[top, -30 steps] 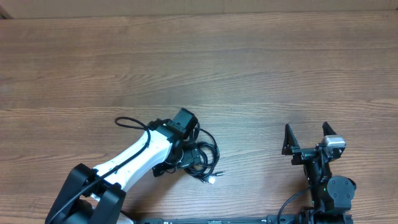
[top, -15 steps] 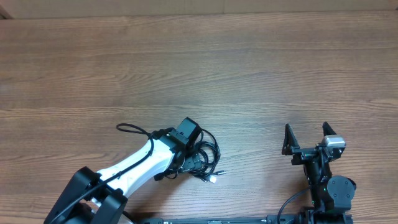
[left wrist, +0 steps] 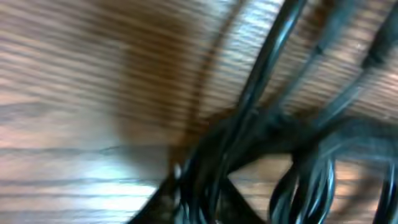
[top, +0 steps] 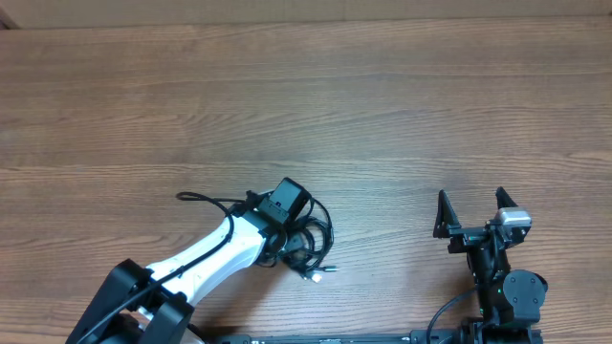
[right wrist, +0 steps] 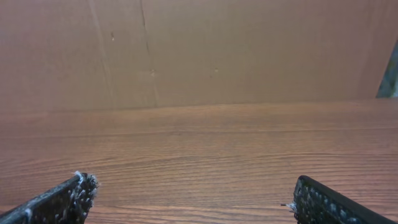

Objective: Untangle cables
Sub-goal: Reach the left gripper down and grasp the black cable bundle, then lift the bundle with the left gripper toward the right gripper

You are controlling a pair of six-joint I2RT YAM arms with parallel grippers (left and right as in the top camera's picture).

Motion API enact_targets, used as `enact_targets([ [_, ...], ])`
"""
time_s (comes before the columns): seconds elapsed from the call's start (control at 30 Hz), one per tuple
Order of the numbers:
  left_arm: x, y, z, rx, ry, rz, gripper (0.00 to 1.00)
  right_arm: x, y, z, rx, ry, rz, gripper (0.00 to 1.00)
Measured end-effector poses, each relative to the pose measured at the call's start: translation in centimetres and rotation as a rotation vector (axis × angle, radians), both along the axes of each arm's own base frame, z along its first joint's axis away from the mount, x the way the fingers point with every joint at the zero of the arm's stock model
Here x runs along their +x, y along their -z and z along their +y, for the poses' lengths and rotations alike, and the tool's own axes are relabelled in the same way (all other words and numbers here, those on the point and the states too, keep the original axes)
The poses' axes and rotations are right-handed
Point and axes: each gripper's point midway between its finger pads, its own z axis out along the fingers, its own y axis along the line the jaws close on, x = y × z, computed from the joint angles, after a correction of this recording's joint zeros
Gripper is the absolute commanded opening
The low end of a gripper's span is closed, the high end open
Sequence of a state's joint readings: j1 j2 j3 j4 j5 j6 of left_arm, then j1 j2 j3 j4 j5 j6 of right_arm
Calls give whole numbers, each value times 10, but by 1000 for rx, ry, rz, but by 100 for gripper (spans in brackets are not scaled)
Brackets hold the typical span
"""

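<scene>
The cables (top: 314, 241) lie in a tangled black bundle left of the table's middle, with a silver-tipped plug (top: 321, 273) sticking out at the near side. My left gripper (top: 292, 237) is down in the bundle, its fingers hidden under the wrist from overhead. The left wrist view is blurred and filled with black cables (left wrist: 292, 143); my left gripper (left wrist: 208, 202) has its dark fingers drawn together on several strands. At the near right, my right gripper (top: 473, 216) stands open and apart from the cables. Only bare wood shows between the fingertips (right wrist: 73, 194) of my right gripper (right wrist: 193, 199).
The left arm's own thicker black wire (top: 199, 199) loops out to the left of the wrist. A brown cardboard wall (right wrist: 199, 50) runs along the table's far edge. Wooden tabletop (top: 382, 115) stretches between the two arms and beyond.
My left gripper has shut on the cable bundle. The bundle and its silver plug have shifted slightly left toward the arm. The right arm has not moved.
</scene>
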State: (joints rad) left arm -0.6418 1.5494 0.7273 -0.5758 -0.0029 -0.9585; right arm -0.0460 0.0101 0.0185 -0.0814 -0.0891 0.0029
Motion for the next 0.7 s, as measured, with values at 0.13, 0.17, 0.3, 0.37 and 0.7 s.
enact_targets([
  [0.13,6,-1,-8,-36,-1,-21,4,0,0,0,0,0,0,100],
  [0.17,7,-1,-9,-44,0,-29,4,0,0,0,0,0,0,100],
  [0.3,17,-3,-18,-76,51,-78,4,0,0,0,0,0,0,100],
  [0.37,23,-3,-23,-82,127,-112,4,0,0,0,0,1,0,100],
  [0.7,62,-36,-52,58,912,-357,4,0,0,0,0,0,0,100],
])
